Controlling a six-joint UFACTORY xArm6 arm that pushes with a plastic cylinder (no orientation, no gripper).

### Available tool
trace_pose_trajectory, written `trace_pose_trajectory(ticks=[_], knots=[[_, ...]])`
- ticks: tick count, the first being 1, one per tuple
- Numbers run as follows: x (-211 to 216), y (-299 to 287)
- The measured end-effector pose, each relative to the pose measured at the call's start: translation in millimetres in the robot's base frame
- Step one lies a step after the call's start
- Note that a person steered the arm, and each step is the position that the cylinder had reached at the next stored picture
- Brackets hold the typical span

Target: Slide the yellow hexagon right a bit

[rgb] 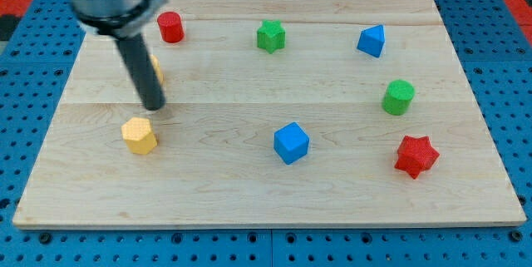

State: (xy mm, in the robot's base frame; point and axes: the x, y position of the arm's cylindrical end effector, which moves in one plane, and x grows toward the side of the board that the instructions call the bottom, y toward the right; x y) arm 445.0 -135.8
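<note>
The yellow hexagon (139,135) lies on the wooden board (249,192) at the view's lower left. My tip (155,106) rests on the board just above and slightly right of it, a small gap apart. A second yellow block (155,68) is mostly hidden behind the rod, further up; its shape cannot be made out.
A red cylinder (170,27) sits at the top left, a green star (270,36) at top centre, a blue block (372,41) at top right. A green cylinder (398,97), a blue cube (291,143) and a red star (416,155) lie to the right.
</note>
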Motion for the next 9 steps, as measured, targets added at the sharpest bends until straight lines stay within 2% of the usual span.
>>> trace_pose_trajectory(ticks=[1, 3, 4, 5, 7, 9], knots=[[0.0, 35.6], [23.4, -79.9], [50.1, -84.5], [63.6, -64.0], [46.6, -51.3], [79.5, -13.7]])
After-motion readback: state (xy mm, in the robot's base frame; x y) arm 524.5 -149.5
